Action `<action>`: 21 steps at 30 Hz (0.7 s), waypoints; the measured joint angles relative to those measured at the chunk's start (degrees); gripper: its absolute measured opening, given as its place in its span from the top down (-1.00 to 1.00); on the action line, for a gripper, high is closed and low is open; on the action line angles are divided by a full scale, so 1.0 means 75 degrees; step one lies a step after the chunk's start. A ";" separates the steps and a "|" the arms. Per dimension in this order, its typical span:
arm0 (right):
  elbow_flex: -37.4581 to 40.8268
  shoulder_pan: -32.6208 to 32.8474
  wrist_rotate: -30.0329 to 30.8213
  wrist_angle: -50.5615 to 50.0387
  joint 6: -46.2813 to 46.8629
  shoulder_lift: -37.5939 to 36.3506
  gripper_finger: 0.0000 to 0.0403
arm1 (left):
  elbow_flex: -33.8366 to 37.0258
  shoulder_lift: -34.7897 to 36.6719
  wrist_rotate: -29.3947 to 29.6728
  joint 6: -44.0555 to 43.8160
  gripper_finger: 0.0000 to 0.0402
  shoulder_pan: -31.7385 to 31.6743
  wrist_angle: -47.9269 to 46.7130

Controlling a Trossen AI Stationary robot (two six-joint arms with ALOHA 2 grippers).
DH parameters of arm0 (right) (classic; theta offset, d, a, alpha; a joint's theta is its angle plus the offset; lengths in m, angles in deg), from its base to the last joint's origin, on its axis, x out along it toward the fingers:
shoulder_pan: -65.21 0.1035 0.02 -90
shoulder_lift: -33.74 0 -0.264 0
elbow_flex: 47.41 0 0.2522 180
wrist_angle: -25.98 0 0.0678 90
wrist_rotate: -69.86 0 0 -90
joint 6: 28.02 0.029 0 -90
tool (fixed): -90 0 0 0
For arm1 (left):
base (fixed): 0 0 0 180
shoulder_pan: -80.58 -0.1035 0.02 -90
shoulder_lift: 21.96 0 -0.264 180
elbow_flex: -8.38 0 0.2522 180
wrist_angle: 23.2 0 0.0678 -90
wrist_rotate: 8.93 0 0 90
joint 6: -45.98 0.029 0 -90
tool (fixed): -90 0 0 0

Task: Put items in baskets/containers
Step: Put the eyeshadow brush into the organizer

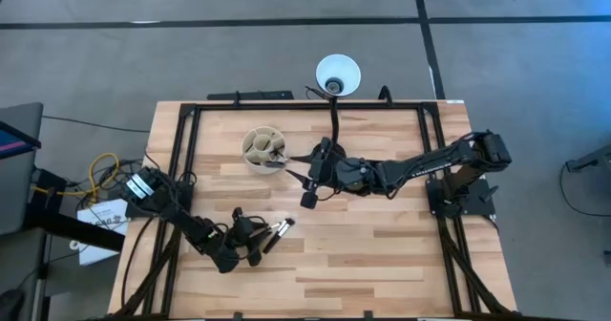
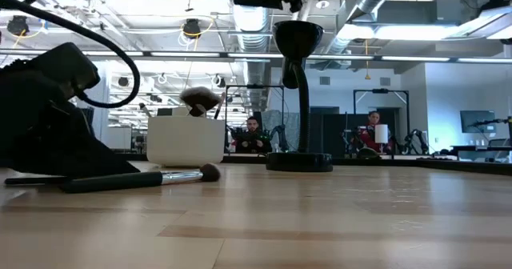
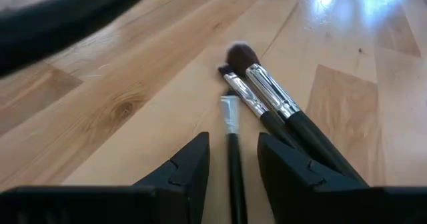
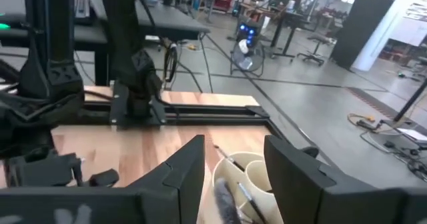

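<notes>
Three black-handled makeup brushes (image 1: 280,230) lie side by side on the wooden table near its front left; they also show in the low view (image 2: 144,178). My left gripper (image 3: 233,147) is open and low over them. Its fingers stand on either side of the thinnest brush's handle (image 3: 234,167), and one finger (image 3: 293,177) is over the handles of the other two (image 3: 293,121). The cream divided cup (image 1: 263,149) stands at the table's far middle with several brushes (image 2: 200,101) upright in it. My right gripper (image 4: 233,151) is open and empty, above and just right of the cup (image 4: 257,174).
A black desk lamp stands just right of the cup, with its base (image 2: 300,161) on the table under my right arm and its white shade (image 1: 338,74) past the far edge. A black frame (image 1: 191,120) runs along the table's sides. People sit in the room behind (image 2: 253,133).
</notes>
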 joint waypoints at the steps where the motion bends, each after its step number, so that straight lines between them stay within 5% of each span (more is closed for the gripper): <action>1: 0.0000 -0.0015 -0.0004 -0.0032 0.0004 0.0003 0.29 | -0.0001 -0.0050 0.0028 -0.0004 0.37 0.0002 0.0006; 5: 0.0000 -0.0067 0.0008 -0.0052 0.0008 0.0003 0.31 | -0.0001 -0.0161 0.0117 0.0030 0.45 0.0003 -0.0008; 12: 0.0000 -0.0052 -0.0110 -0.0362 0.0006 0.0003 0.34 | 0.0271 -0.0134 0.0042 -0.0360 0.92 -0.0100 -0.0006; 16: 0.0000 -0.0063 -0.1116 -0.0576 0.0014 0.0004 0.34 | 0.0458 0.0216 -0.0232 -0.0491 0.93 -0.0170 -0.0039; 21: -0.0006 -0.0192 -0.2167 -0.0552 0.0014 0.0341 0.34 | 0.0535 0.1414 0.0178 0.0913 0.93 -0.0346 -0.0370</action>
